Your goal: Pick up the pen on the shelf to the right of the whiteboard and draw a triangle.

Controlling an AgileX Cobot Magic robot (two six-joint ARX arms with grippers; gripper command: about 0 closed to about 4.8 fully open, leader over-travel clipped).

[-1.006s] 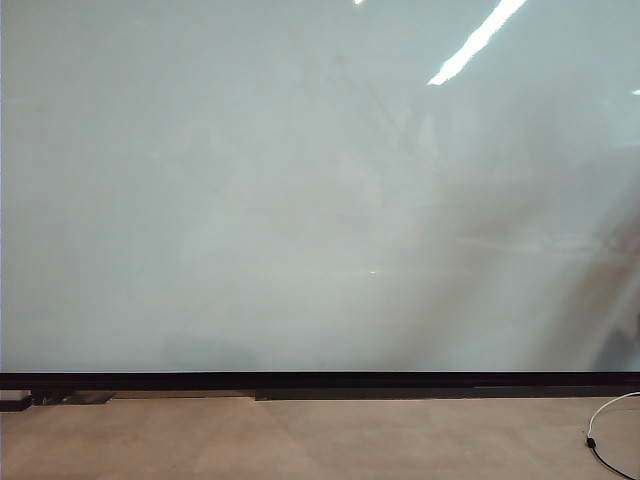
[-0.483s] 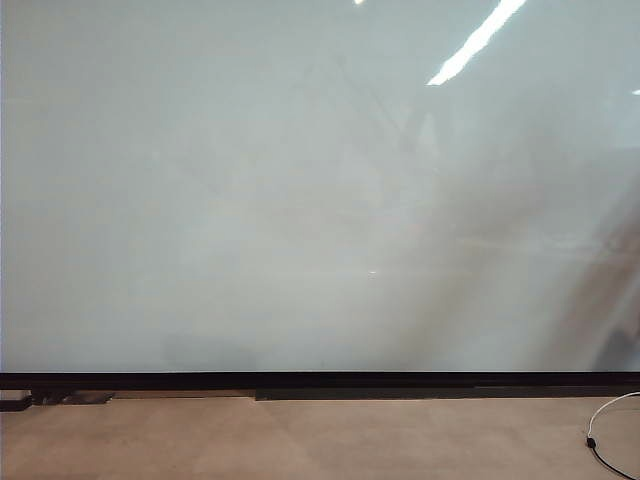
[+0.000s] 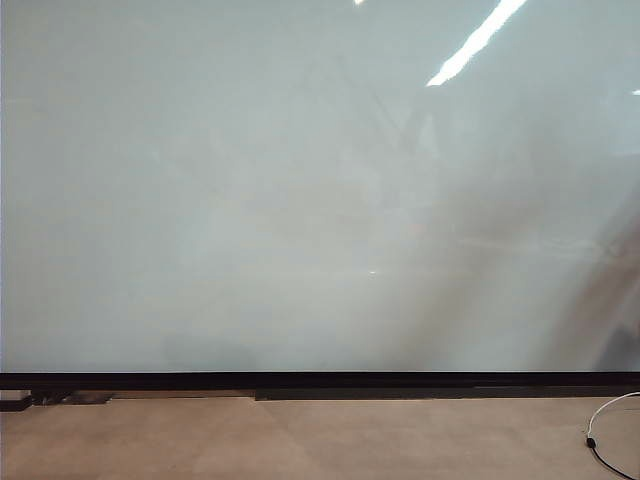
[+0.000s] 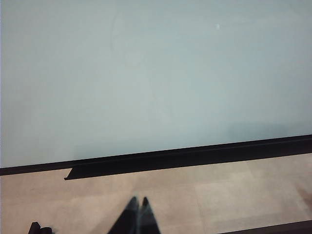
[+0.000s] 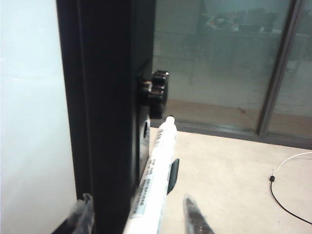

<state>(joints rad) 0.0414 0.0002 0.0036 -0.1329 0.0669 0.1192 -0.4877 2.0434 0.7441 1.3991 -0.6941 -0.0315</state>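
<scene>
Almost nothing has moved since a second ago. In the exterior view the big whiteboard (image 3: 300, 200) looks the same, and only the dim shadow in the shine on its right side seems to have shifted a little. No arm shows in that view. There is no line on the board, so the triangle is not begun.

Under the board runs a black strip (image 3: 320, 380), and below that is the beige floor (image 3: 300, 440). The right wrist view shows the tall black frame (image 5: 102, 97) at the board's edge.

The left gripper (image 4: 139, 214) hangs low over the floor, well away from the board. Its two tips are pressed together and it holds nothing.

The right gripper (image 5: 137, 209) is at the black frame. Its fingers (image 5: 192, 219) stand apart, one on each side of the pen (image 5: 158, 156). I can see a gap beside the pen, so I think it is not gripped yet.

The pen leans along the frame, its tip pointing away from the gripper. I think the next move is to squeeze the pen and lift it off. If the grip is crooked, the pen may slip.
</scene>
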